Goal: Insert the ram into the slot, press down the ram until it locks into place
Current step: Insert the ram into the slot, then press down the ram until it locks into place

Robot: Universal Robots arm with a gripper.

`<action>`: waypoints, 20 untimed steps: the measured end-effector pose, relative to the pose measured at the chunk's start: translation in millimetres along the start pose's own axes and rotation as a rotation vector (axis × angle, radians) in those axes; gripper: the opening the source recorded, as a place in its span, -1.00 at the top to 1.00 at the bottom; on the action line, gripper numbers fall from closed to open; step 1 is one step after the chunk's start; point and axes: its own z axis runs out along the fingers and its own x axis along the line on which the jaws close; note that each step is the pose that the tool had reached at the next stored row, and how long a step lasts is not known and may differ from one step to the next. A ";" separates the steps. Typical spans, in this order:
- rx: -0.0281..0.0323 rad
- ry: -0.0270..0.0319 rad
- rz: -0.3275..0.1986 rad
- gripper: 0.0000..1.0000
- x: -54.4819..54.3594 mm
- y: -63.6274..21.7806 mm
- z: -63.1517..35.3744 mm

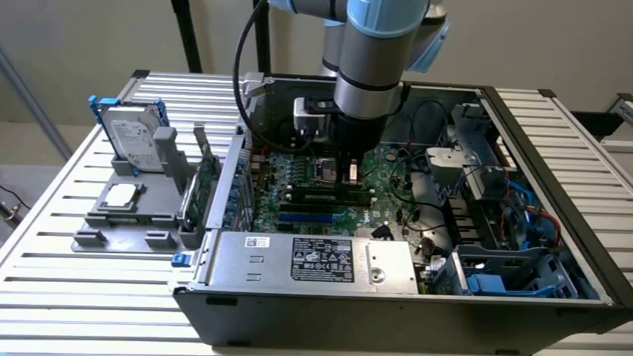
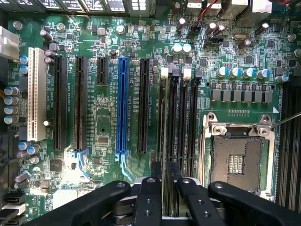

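My gripper (image 2: 164, 172) hangs low over the motherboard (image 2: 103, 122), fingers nearly together. Between them runs a thin greenish strip, the ram (image 2: 165, 141), seen edge-on and lined up along the outermost of several parallel black memory slots (image 2: 181, 122) with white latches at their far ends. Whether the ram is seated in that slot or just above it I cannot tell. In the exterior view the gripper (image 1: 349, 178) reaches down inside the open computer case, just above the row of slots (image 1: 322, 196).
A blue expansion slot (image 2: 122, 103) and black ones lie beside the memory slots, with the open CPU socket (image 2: 237, 155) on their other side. The power supply (image 1: 307, 256) and drive cage (image 1: 505, 274) crowd the case. Outside, a grey fixture (image 1: 129, 215) carries a hard drive (image 1: 133, 141) and a green expansion card (image 1: 203, 189).
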 end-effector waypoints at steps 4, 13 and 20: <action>-0.0005 0.0002 0.000 0.58 -0.2 2.1 -15.5; -0.0023 0.0000 0.000 0.79 -0.3 6.0 -18.8; -0.0023 0.0000 0.000 0.79 -0.3 6.0 -18.8</action>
